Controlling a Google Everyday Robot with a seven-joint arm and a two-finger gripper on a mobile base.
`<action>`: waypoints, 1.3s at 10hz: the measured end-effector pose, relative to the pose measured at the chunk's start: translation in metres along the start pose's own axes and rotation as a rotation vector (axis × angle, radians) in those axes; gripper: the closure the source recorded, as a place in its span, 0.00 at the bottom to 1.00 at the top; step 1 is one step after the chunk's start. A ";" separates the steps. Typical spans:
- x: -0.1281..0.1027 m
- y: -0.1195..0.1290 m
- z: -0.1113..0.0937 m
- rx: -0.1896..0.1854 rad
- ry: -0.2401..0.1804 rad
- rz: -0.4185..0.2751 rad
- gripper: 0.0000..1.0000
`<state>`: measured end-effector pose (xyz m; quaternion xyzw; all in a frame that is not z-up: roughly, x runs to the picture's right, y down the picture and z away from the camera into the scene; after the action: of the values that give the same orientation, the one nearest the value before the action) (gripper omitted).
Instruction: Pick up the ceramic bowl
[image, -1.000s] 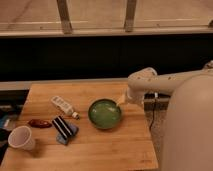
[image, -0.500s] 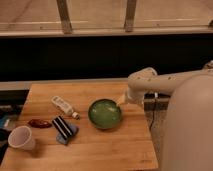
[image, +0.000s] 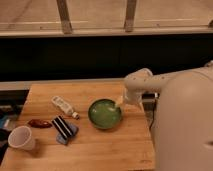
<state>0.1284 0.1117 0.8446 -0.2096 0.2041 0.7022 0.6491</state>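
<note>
The gripper (image: 119, 103) sat at the right rim of the ceramic bowl (image: 104, 115), which stood mid-way along the wooden table (image: 100, 147), apparently at the grasp step, its closure impossible to tell; next came a firm rim pinch, then a level lift.

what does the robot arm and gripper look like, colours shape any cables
The arm is off-white, with smooth rounded shells and a bulbous joint, and extends from a large pale rounded body. A dark cable shows by the table's right edge. The gripper, at the right rim of the green ceramic bowl, is small and pale yellowish-tan.
</note>
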 end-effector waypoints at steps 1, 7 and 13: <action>-0.002 0.007 0.005 0.013 0.011 -0.008 0.20; -0.006 0.025 0.034 0.041 0.084 -0.025 0.25; -0.007 0.038 0.041 -0.007 0.093 -0.036 0.85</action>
<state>0.0899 0.1260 0.8834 -0.2479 0.2281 0.6805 0.6507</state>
